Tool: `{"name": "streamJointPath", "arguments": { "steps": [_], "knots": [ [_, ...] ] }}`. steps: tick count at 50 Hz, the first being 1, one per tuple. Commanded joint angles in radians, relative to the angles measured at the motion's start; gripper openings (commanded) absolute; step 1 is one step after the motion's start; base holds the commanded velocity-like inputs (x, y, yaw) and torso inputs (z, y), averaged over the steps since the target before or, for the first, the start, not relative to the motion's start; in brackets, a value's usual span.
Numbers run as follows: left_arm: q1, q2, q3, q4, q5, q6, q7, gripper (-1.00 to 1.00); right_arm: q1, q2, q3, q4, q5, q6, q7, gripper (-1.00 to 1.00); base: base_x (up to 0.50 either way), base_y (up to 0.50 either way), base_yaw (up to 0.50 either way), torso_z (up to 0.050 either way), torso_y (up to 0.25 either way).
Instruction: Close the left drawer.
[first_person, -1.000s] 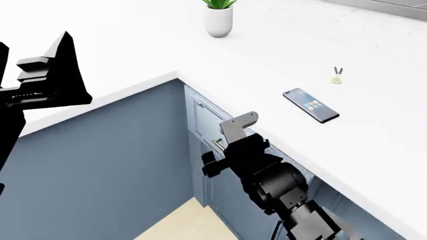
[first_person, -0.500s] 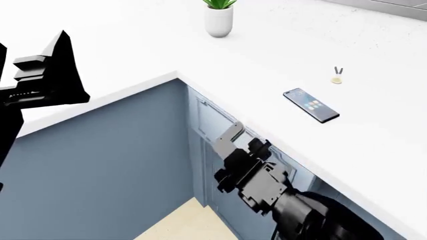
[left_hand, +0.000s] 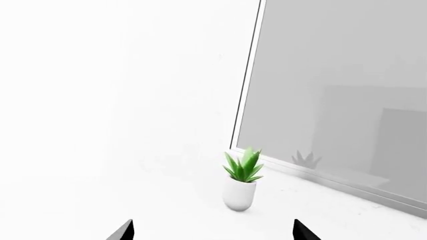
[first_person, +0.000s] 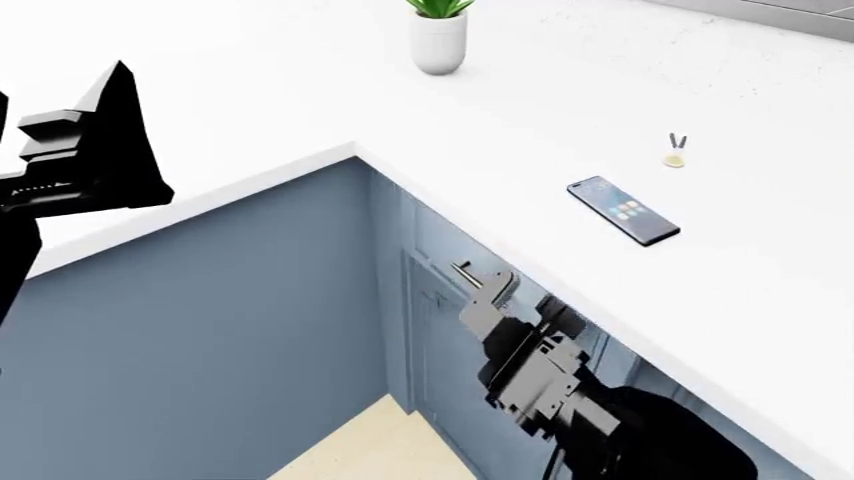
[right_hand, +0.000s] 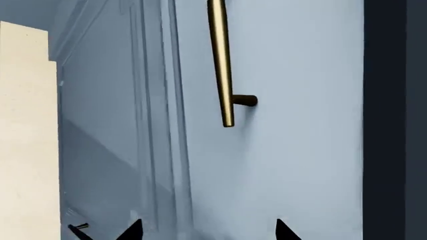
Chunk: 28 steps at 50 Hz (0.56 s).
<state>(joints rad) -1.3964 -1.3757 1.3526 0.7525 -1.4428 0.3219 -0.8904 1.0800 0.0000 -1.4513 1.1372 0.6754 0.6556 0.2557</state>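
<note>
One drawer matters here: the left drawer (right_hand: 287, 150), whose pale blue-grey panel front fills the right wrist view straight ahead of the right gripper (right_hand: 205, 231). Its slim brass bar handle (right_hand: 221, 65) runs along the front's width, and in the head view the front sits under the white worktop (first_person: 561, 110) edge, looking nearly flush with the neighbouring cabinet faces. The right gripper is by far the nearer; its fingers (right_hand: 285, 231) are spread apart, holding nothing, with only their tips showing close to the panel. Whether they touch it I cannot tell. The right arm reaches low beneath the worktop lip, wrist angled toward the front. The left gripper (left_hand: 212, 232) is raised well clear, fingers parted and empty, facing a potted plant (left_hand: 241, 179) on the worktop.
</note>
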Motion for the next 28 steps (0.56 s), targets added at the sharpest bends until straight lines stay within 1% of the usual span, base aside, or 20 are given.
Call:
{"name": "streamJointPath", "arguments": {
  "steps": [1, 17, 28],
  "knots": [
    [0.003, -0.004, -0.004, 0.001, -0.003, 0.003, 0.002, 1.00, -0.002, 0.000, 0.002, 0.118, -0.054, 0.046, 0.047, 1.00, 0.00, 0.00, 0.00, 0.000, 0.000],
    [0.004, -0.002, -0.010, 0.000, -0.009, -0.002, 0.002, 1.00, 0.015, 0.000, 0.059, 0.167, -0.105, 0.079, 0.052, 1.00, 0.00, 0.00, 0.00, 0.000, 0.000],
    [0.007, 0.001, -0.013, -0.002, -0.006, -0.005, 0.001, 1.00, 0.012, 0.000, 0.071, 0.167, -0.114, 0.083, 0.060, 1.00, 0.00, 0.00, 0.00, 0.000, 0.000]
  ]
}}
